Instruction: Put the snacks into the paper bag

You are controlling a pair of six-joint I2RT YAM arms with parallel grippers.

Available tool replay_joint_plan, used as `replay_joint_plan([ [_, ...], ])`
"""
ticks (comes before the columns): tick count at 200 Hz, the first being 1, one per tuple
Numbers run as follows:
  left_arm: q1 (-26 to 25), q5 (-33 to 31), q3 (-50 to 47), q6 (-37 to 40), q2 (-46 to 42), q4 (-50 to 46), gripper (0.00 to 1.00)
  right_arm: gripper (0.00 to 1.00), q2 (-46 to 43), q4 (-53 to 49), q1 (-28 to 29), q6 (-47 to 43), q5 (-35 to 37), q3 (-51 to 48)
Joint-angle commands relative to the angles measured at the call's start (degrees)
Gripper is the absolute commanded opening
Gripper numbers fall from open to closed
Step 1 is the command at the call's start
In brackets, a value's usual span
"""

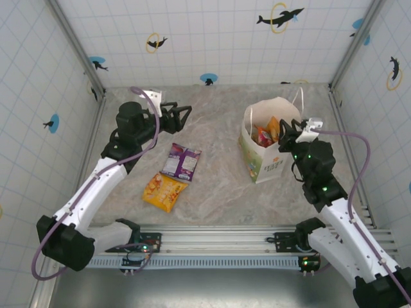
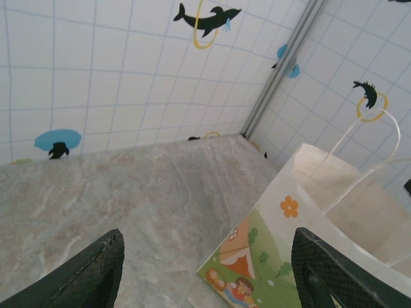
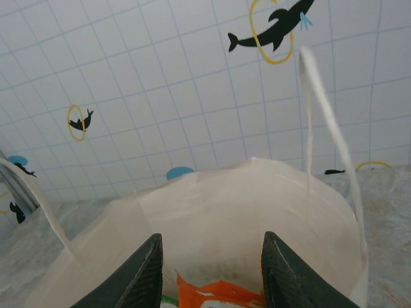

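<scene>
Nearest to us is the metal rail (image 1: 212,239) at the near edge, where both arms are fixed. Behind it the marble-patterned table (image 1: 218,192) carries everything.

I judge the task to be more than half done. The paper bag (image 1: 263,154) stands upright on the right side of the table with its mouth open, and several snacks (image 1: 266,133) in orange and red colours are already inside it. Two packets are left outside. The purple packet (image 1: 180,162) lies flat near the middle-left of the table, and the yellow-orange packet (image 1: 164,191) lies just beside it, nearer and a little more to the left. Both are well apart from the bag.

The right arm is bent upward from its base, and the right gripper (image 1: 287,136) hangs at the right rim of the bag, over the mouth. In the right wrist view its fingers (image 3: 144,276) stand apart with nothing clamped between them. An orange packet (image 3: 212,292) is seen below, inside the bag.

The left arm reaches to the far left part of the table. The left gripper (image 1: 185,117) is spread wide and empty, above the table surface and turned toward the right, so the bag shows between its fingers (image 2: 90,276) in the left wrist view. It is farther than both loose packets, so probably it must come nearer and go down to take one.
</scene>
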Motion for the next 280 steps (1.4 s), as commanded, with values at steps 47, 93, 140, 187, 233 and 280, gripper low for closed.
replay_joint_plan([
  [47, -0.14, 1.46, 6.19, -6.50, 3.37, -12.93, 0.70, 0.43, -0.46, -9.01, -0.06, 2.70, -16.73, 8.66],
  [93, 2.27, 1.57, 4.23, -10.51, 6.01, -24.21, 0.69, 0.44, 0.16, -14.30, 6.00, 5.27, -23.64, 12.07],
  [140, 11.10, 7.53, -2.43, -13.32, 6.27, -25.12, 0.68, 0.45, 1.80, -13.69, 17.22, 4.19, -18.36, 9.66],
  [187, 17.62, 8.24, -10.98, -13.64, 7.21, -27.84, 0.69, 0.46, 3.34, -8.88, 24.55, 3.36, -14.27, 6.69],
  [233, 18.98, 8.17, -14.75, -11.66, 12.27, -26.26, 0.67, 0.47, 3.72, -8.47, 26.62, 2.09, -13.45, 6.07],
  [280, 19.02, 4.86, -14.68, -7.50, 17.42, -26.91, 0.64, 0.47, 2.27, -6.91, 27.13, 1.82, -12.93, 4.35],
])
